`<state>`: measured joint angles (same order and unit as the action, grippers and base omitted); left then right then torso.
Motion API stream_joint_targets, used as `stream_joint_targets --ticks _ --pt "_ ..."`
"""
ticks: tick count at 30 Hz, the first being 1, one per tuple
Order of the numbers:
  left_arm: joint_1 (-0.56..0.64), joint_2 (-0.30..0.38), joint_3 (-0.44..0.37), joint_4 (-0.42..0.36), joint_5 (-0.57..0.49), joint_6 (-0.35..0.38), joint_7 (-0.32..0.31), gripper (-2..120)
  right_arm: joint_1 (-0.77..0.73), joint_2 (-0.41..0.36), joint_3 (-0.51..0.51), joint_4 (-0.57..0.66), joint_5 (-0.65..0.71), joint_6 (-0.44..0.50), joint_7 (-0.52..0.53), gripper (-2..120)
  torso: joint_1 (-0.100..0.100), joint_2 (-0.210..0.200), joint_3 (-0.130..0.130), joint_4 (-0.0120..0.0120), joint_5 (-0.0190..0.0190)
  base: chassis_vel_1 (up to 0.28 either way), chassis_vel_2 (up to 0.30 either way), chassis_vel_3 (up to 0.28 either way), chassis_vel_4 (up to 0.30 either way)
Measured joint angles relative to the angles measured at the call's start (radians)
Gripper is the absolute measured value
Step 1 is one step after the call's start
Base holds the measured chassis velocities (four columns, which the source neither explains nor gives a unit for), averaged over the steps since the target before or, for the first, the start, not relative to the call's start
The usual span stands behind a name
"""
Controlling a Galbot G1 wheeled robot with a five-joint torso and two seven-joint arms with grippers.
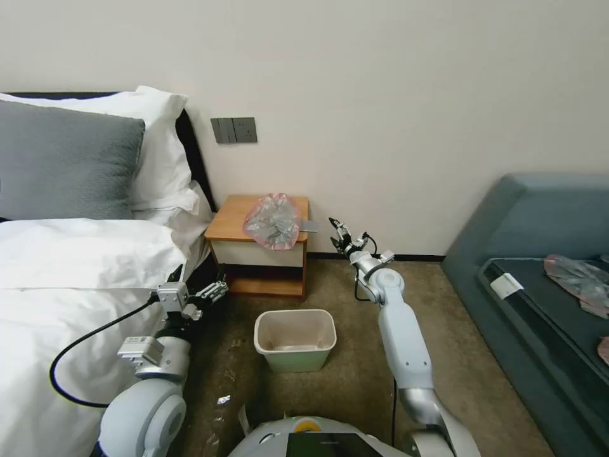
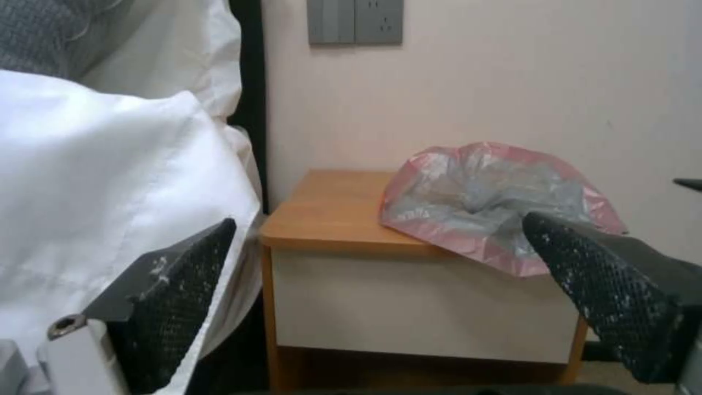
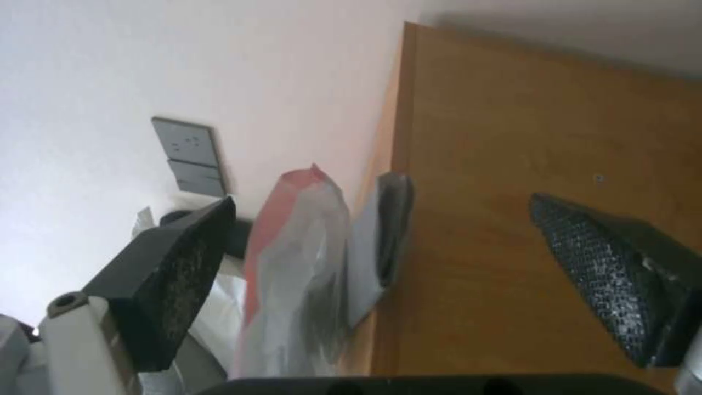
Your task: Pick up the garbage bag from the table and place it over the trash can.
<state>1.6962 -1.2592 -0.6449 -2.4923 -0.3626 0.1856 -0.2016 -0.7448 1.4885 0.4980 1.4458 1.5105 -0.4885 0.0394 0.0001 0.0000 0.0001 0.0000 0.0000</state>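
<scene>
Both grippers spread wide and empty, near the table

Left gripper [image 1: 198,284] holds its black textured fingers [image 2: 175,296] far apart, gripping nothing, low beside the bed [image 1: 76,266] and short of the table [image 1: 236,219]; right gripper [image 1: 339,233] is likewise wide open and empty, raised just beside the table's right edge. Garbage bag [image 1: 273,220], crumpled grey with a pink-red rim, lies on the tabletop, overhanging its front edge, with a flat grey item [image 1: 309,226] partly hidden under it. Trash can [image 1: 295,339] stands on the carpet in front of the table, apart from it
</scene>
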Motion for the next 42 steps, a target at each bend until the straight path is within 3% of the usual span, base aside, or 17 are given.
stream_joint_targets --ticks 20,26,36,42 --pt "0.016 -0.011 0.005 -0.007 0.023 -0.003 0.004 100 0.092 -0.064 -0.131 -0.166 -0.015 -0.042 -0.183 98 0.0 0.0 0.0 0.0 0.0001 0.0 0.0 0.0 0.0" --pt "0.018 -0.018 0.013 -0.004 0.033 -0.007 0.005 100 0.107 -0.058 -0.141 -0.179 -0.047 -0.036 -0.207 81 0.0 0.0 0.0 0.0 0.0001 0.0 0.0 0.0 0.0" --pt "0.021 -0.019 0.015 0.0 0.043 -0.018 0.005 100 0.116 -0.047 -0.143 -0.183 -0.067 -0.024 -0.215 39 0.0 0.0 0.0 0.0 0.0 0.0 0.0 0.0 0.0" --pt "0.026 -0.022 0.015 0.0 0.052 -0.023 0.006 100 0.117 -0.043 -0.141 -0.181 -0.073 -0.02 -0.212 22 0.0 0.0 0.0 0.0 0.0 0.0 0.0 0.0 0.0"
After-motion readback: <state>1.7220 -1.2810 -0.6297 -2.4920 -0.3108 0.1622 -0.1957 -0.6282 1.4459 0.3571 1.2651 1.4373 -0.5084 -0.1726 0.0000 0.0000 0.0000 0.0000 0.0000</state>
